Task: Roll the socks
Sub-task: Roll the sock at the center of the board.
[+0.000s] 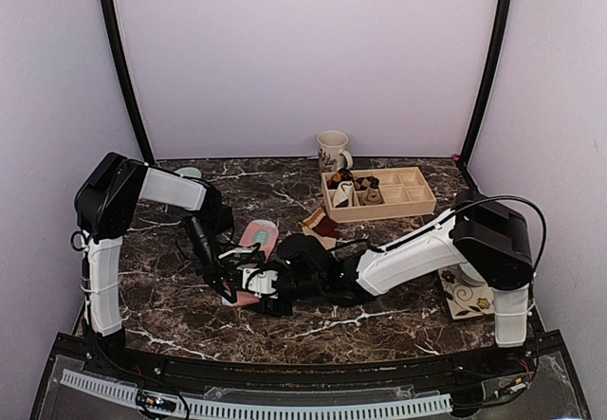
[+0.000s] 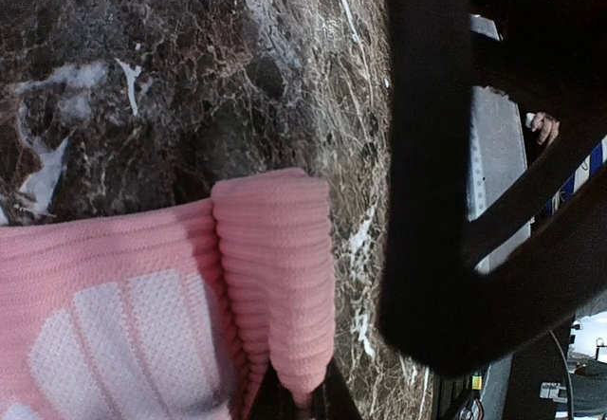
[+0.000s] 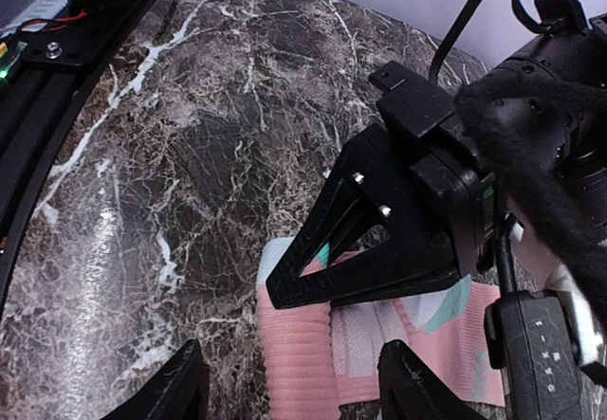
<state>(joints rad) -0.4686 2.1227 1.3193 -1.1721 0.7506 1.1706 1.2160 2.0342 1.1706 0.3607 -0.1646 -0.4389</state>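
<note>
While left jaws clamp the cuff of the pink sock, right jaws stand open astride that near end; it lies on the bench, long axis running away from both arms

Pink sock cut off at the left wrist view's edges; tray contents indistinct.

You were working in a robot lab booth: plain lilac walls boxed in a marble table with bolted arms.
</note>
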